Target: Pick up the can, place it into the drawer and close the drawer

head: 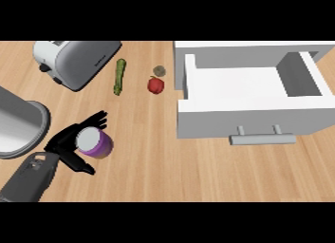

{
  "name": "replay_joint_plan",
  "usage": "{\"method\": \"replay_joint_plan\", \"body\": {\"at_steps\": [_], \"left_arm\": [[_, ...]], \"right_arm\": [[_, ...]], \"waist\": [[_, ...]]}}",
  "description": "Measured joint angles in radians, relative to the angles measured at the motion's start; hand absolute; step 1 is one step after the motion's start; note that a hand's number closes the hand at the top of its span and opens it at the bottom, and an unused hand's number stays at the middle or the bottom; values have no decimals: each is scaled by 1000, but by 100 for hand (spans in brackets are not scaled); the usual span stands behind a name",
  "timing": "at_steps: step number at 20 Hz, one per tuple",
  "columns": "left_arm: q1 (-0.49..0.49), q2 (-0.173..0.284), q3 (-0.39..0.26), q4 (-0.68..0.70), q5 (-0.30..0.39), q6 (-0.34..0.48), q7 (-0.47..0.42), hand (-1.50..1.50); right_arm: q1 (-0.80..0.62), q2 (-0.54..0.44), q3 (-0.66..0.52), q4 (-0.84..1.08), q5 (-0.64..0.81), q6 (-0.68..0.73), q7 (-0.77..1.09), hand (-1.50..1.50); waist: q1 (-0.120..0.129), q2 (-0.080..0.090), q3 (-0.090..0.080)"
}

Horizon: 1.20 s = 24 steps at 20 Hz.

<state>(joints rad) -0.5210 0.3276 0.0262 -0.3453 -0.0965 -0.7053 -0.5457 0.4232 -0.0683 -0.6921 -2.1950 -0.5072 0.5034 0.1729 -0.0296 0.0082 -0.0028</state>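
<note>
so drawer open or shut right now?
Open. The drawer is pulled out from its cabinet, its white inside visible and holding nothing, handle toward the robot. The can is on the counter by the left hand.

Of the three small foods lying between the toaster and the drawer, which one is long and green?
The long green vegetable, nearest the toaster. The red pepper is short and rounded, and the small brownish item beside the drawer is tiny and round.
</note>
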Motion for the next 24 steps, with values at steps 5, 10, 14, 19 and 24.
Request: {"method": "replay_joint_plan", "body": {"at_steps": [5,10,14,19,24], "left_arm": [[-37,-25,17,51,23,-13,19,150],[-60,-44,14,63,39,-76,68,150],[-55,-55,1,26,48,-114,75,150],[-57,-93,31,-25,109,-99,110,150],[-16,-141,193,-49,242,157,54,150]], "right_arm": [[8,-7,-12,-9,-22,15,14,-150],[21,-2,-17,-24,-46,17,34,-150],[16,12,-13,-25,-48,11,40,-150],[28,34,-14,-38,-44,16,37,-150],[43,52,-27,-50,-37,4,37,-150]], "waist": [[-2,0,0],[0,-1,0],[8,-3,0],[17,-8,2],[45,-14,3]]}}
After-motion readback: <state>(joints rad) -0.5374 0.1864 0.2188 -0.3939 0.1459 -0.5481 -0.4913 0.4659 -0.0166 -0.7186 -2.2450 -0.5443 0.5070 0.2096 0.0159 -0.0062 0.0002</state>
